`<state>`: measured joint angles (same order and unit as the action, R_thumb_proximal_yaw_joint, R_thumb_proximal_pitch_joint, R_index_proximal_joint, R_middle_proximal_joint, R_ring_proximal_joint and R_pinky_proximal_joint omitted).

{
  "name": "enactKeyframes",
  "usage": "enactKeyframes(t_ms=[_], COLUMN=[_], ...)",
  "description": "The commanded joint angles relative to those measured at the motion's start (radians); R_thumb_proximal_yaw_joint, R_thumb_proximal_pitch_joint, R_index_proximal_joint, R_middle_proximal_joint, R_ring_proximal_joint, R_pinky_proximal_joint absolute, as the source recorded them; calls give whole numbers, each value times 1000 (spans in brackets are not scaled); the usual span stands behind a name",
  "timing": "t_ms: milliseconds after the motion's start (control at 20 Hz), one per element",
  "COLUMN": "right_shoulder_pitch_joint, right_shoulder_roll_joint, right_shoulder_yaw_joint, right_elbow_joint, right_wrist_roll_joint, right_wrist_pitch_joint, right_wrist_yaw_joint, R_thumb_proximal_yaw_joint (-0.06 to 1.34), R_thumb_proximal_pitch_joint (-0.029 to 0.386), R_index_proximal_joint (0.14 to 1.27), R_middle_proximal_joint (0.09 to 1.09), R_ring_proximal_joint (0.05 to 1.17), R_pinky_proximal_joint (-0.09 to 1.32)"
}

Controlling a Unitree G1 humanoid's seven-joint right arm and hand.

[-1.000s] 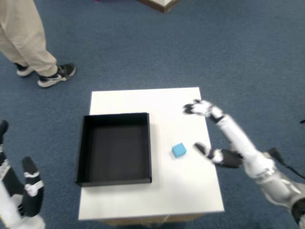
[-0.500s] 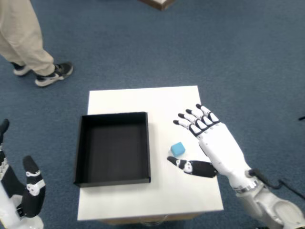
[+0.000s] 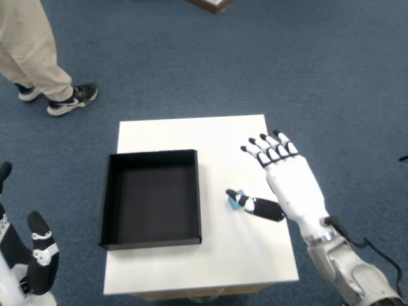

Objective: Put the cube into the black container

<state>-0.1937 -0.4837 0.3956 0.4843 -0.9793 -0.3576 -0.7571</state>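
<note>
The small light-blue cube (image 3: pixel 239 197) lies on the white table (image 3: pixel 172 134), just right of the black container (image 3: pixel 152 198). My right hand (image 3: pixel 284 182) hovers over the table's right side, palm down, fingers spread and pointing away. Its thumb reaches left and covers the middle of the cube, with blue showing on both sides of it. Whether the thumb touches the cube I cannot tell. The container is an open square tray with nothing inside it.
My left hand (image 3: pixel 32 261) hangs at the lower left, off the table. A person's legs and shoes (image 3: pixel 73 99) stand on the blue carpet at the upper left. A wooden corner (image 3: pixel 213 5) shows at the top edge.
My right hand turned palm down and slid left over the table; its thumb now covers the middle of the cube, which has barely moved.
</note>
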Motion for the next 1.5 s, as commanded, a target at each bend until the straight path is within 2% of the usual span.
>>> enactKeyframes(t_ms=[50, 250, 500, 650, 950, 1300, 1500], right_shoulder_pitch_joint=[-62, -96, -132, -181, -236, -267, -260], right_shoulder_roll_joint=[-3, 18, 59, 80, 106, 151, 178], right_shoulder_yaw_joint=[-29, -19, 3, 6, 13, 40, 59], right_elbow_joint=[-2, 55, 206, 286, 352, 453, 502], right_wrist_roll_joint=[1, 2, 0, 1, -8, -29, -39], right_wrist_pitch_joint=[18, 20, -8, -24, -5, 32, 31], right_wrist_yaw_joint=[-7, 8, -32, -47, -43, -8, -7], R_thumb_proximal_yaw_joint=[362, 363, 371, 362, 333, 322, 324], R_thumb_proximal_pitch_joint=[-17, -17, -17, -16, -15, -17, -21], R_index_proximal_joint=[368, 378, 406, 412, 401, 362, 353], R_middle_proximal_joint=[245, 243, 255, 265, 260, 252, 242], R_ring_proximal_joint=[210, 204, 214, 228, 231, 226, 217], R_pinky_proximal_joint=[41, 26, 35, 79, 98, 98, 85])
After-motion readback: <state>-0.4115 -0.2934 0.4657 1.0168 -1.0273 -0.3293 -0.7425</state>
